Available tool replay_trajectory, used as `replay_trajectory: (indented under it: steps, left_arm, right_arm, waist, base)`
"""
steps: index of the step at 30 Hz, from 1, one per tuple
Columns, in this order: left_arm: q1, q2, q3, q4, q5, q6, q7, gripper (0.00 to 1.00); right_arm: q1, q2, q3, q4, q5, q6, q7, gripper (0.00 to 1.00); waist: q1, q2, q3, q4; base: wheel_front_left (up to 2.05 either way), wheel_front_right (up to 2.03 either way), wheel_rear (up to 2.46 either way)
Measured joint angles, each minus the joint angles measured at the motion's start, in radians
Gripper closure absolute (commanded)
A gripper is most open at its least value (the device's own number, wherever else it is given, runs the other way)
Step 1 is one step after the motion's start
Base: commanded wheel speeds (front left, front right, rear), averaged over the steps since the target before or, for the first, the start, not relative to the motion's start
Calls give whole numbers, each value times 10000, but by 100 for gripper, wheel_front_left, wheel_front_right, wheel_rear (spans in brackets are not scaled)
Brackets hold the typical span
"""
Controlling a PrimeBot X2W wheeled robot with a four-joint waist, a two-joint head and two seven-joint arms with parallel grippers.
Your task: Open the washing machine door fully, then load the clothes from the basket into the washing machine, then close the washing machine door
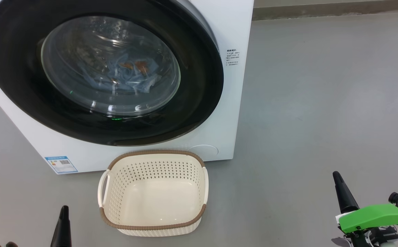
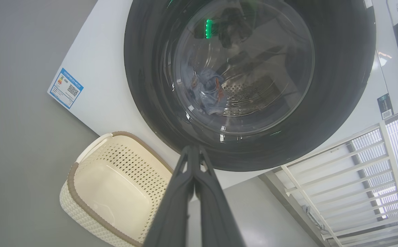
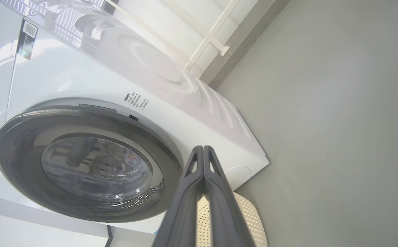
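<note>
door (image 1: 20,68) closed with clothes (image 1: 133,73) inside, basket (image 1: 157,171) empty, so left claw (image 2: 193,148) and right claw (image 3: 203,147) sit clear, pinched closed, holding nothing

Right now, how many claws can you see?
2. The left claw sits lower left of the basket, the right claw far to its lower right; both are shut.

basket (image 1: 154,153) on floor (image 1: 322,103) before washing machine (image 1: 236,31), clothes (image 1: 133,73) inside, behind door (image 1: 17,68)
</note>
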Motion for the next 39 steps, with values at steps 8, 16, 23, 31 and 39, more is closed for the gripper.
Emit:
replay_trajectory:
  steps: [8, 16, 23, 31, 39]
  left_arm:
    - [-60, -54, 96, -29, -708, 8, 226, 100]
    - [-136, -134, 167, -58, -1406, 10, 489, 100]
    - [-221, -280, 224, -96, -2021, 15, 663, 100]
    - [-259, -330, 313, -107, -2715, 96, 863, 100]
    - [-434, -410, 401, -155, -3404, 98, 1124, 100]
  right_arm:
    - [-2, 35, -215, -59, 675, 0, 186, 100]
    - [-3, 79, -330, -123, 1360, -2, 420, 100]
    - [-5, 107, -525, -196, 1992, -2, 614, 100]
    - [-8, 180, -631, -268, 2803, -2, 800, 100]
    - [-12, 251, -848, -330, 3572, -2, 1018, 100]
  waist:
    - [0, 0, -20, 30]
    - [0, 0, -41, 60]
    - [0, 0, -59, 85]
    - [0, 0, -79, 115]
    - [0, 0, -100, 145]
  base:
    - [0, 0, 0]
    - [0, 0, 0]
    - [0, 0, 0]
    - [0, 0, 0]
    - [0, 0, 0]
